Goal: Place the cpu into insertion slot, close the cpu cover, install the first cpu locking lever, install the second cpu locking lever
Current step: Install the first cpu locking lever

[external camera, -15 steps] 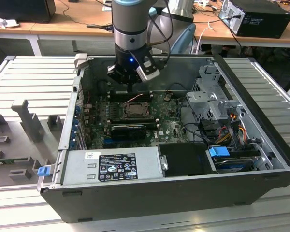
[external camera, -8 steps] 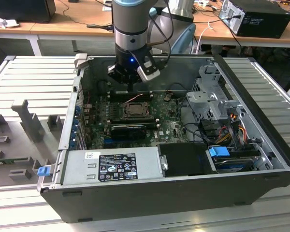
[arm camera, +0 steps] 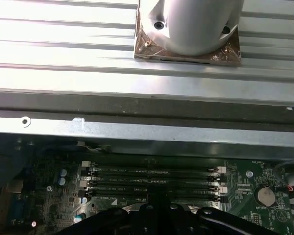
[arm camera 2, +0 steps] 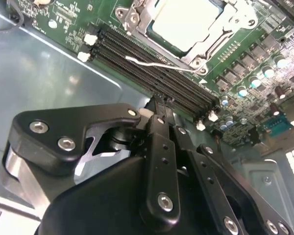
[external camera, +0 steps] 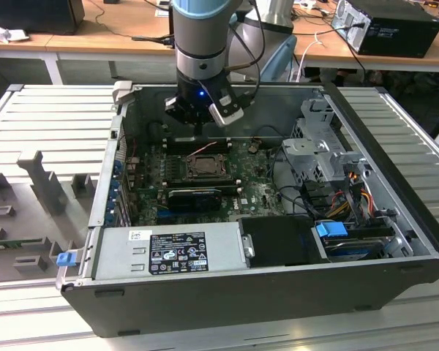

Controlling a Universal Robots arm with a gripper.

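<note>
In the second wrist view the cpu (arm camera 2: pixel 186 22) and the cpu cover (arm camera 2: pixel 220 36) around it run off the upper edge of the frame. The gripper (arm camera 2: pixel 157 105) linkage leaves both ends of the memory slots (arm camera 2: pixel 152 73) in view. In the exterior view, centre frame, the insertion slot (external camera: pixel 203 165) is too small to tell whether its levers are latched.

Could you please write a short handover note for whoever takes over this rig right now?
Gripper: jaws shut, nothing seen held, tips just above the memory slots beside the insertion slot.
The cpu sits in the slot, and the cpu cover lies down around it.
A thin locking lever sticks out from the socket's corner over the memory slots; it is not latched.
Left: the two locking levers.
</note>
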